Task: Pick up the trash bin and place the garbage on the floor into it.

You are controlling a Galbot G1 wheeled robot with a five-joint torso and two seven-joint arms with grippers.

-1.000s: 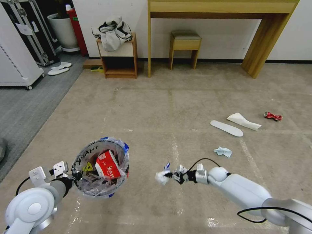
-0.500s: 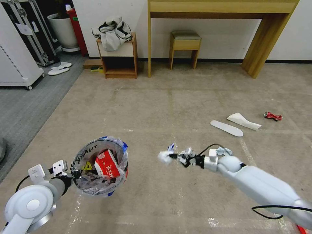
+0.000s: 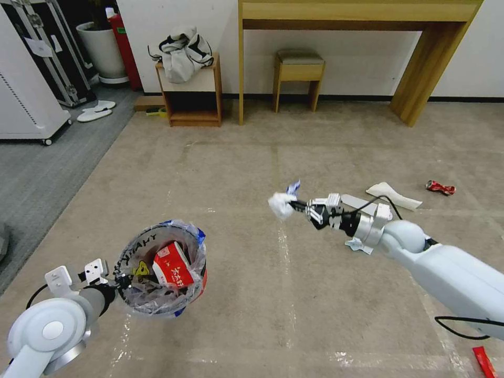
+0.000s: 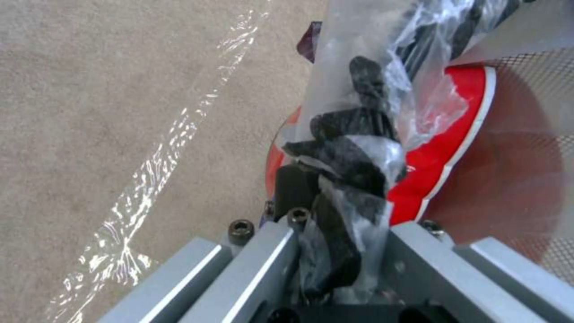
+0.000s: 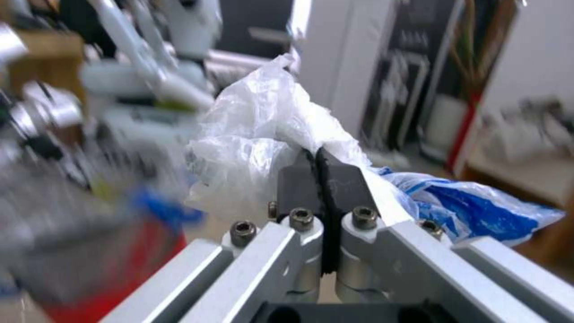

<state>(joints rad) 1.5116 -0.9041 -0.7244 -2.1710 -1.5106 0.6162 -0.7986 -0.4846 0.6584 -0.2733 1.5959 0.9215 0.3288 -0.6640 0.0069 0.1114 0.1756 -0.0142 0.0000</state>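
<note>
The left gripper (image 3: 119,282) was clamped tight on the rim and clear liner of the bin (image 3: 160,273), holding it low at the robot's left above the floor (image 3: 236,173); a red-and-white carton (image 3: 173,268) sat inside. The right gripper (image 3: 296,205), fingers (image 5: 323,179) pressed together, held a crumpled white-blue wrapper (image 3: 282,202) in the air, well to the right of the bin. A white slipper (image 3: 357,202), a tissue (image 3: 394,195) and a crushed can (image 3: 440,187) lay on the floor beyond the right arm.
</note>
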